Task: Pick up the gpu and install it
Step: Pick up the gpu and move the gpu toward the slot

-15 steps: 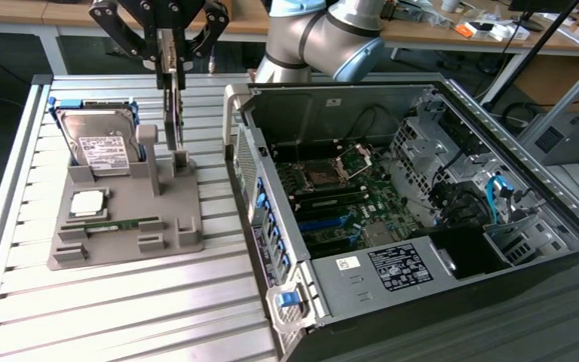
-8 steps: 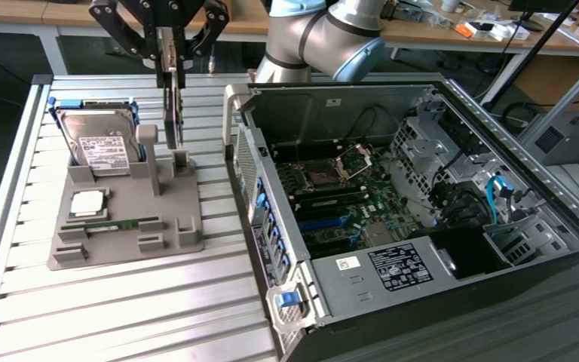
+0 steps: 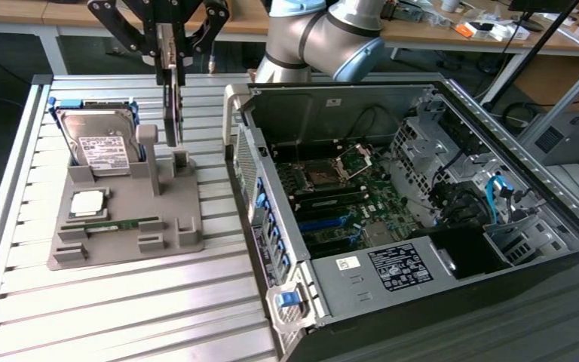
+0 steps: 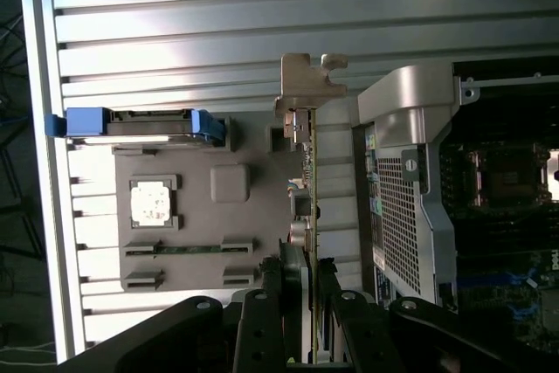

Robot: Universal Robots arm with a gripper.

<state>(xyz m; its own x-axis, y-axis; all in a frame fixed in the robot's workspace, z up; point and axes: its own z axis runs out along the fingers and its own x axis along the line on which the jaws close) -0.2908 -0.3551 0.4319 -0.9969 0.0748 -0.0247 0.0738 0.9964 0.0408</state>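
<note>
In the exterior view you see the gripper (image 3: 172, 64) near the top of the picture, closed from both sides on the upper edge of the gpu (image 3: 174, 113). The card hangs upright, edge toward the camera, over the grey holder (image 3: 129, 226) on the desk (image 3: 118, 302). I cannot tell whether its lower edge is free of the holder's posts. The hard drive (image 3: 103, 147) stands in the holder on the exterior view's left of the card, and the open computer case (image 3: 421, 196) is on its right. In the wrist view the gripper (image 4: 307, 281) clamps the gpu (image 4: 308, 172) between its fingers (image 4: 262, 303). The card's silver bracket (image 4: 310, 85) points away from the gripper, between the holder (image 4: 231, 183) and the case (image 4: 410, 198).
</note>
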